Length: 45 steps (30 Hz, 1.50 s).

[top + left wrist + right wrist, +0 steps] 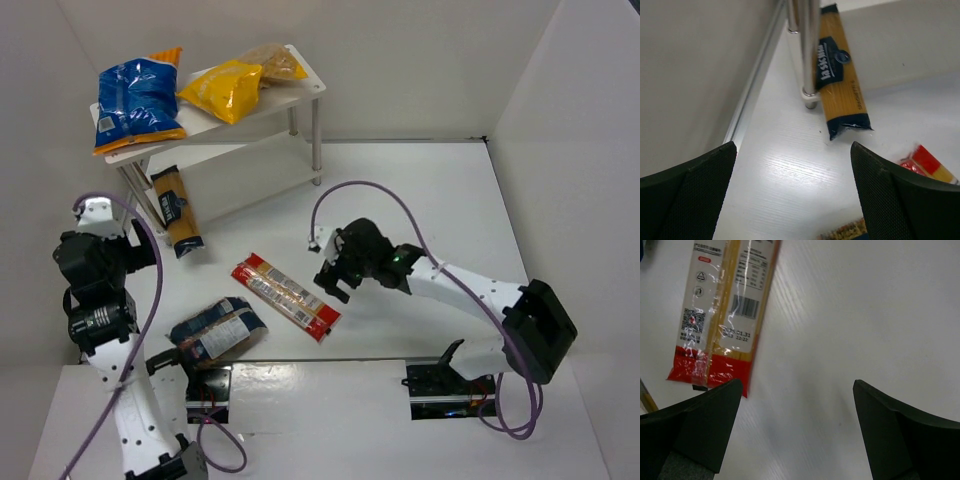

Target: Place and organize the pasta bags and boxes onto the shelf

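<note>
From above: at the far left corner of the bench, a small white two-tier rack with flat boards and thin silver legs [255, 165]. On its top board, side by side, a puffy blue bag [138, 100], a puffy yellow bag [222, 90] and a puffy tan bag [272, 63]. On the lower board just beside the rack's near left leg, a long amber spaghetti pack with a dark label [176, 210]. Toward the middle of the bench, lying slantwise, a long narrow red-and-clear packet [286, 297]. Close to the near edge, left of the middle, a dark-blue-and-clear bag [215, 333]. Just right of the red-and-clear packet and apart from it, the right gripper [336, 282], pointing down.

From the left wrist: left gripper [792, 150] spread wide, gripping nothing, bare white bench between its black fingers [695, 185]. Ahead, the amber pack running past the foot of a rack leg. Off to the right, one red end of the narrow packet.

From the right wrist: right gripper likewise spread, clasping nothing, bare bench below. Just beside one fingertip, the packet's red end with its barcode panel.
</note>
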Each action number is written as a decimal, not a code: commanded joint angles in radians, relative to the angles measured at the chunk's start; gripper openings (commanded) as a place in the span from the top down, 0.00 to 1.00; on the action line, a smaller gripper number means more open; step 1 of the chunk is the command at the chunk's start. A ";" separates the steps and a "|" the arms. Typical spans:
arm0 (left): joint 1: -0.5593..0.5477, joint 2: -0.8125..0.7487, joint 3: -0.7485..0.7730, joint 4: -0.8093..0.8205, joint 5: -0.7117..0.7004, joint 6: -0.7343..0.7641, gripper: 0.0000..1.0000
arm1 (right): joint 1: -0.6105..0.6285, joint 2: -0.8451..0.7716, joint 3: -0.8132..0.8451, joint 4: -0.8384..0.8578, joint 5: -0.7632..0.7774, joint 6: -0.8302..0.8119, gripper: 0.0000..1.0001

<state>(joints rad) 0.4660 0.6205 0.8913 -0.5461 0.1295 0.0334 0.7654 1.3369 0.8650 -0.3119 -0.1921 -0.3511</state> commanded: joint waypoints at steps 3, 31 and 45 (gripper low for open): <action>0.112 -0.064 -0.026 0.064 -0.022 -0.052 0.00 | 0.198 0.042 -0.004 0.186 0.184 0.023 0.00; 0.335 -0.130 -0.055 0.074 0.062 -0.043 0.00 | 0.321 0.071 -0.323 0.878 0.022 0.208 0.00; 0.356 -0.139 -0.055 0.074 0.091 -0.033 0.00 | 0.239 0.286 -0.284 0.992 0.054 0.317 0.00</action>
<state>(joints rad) 0.8143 0.4934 0.8433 -0.5064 0.1963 -0.0032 1.0031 1.5635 0.5163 0.6182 -0.1654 -0.0628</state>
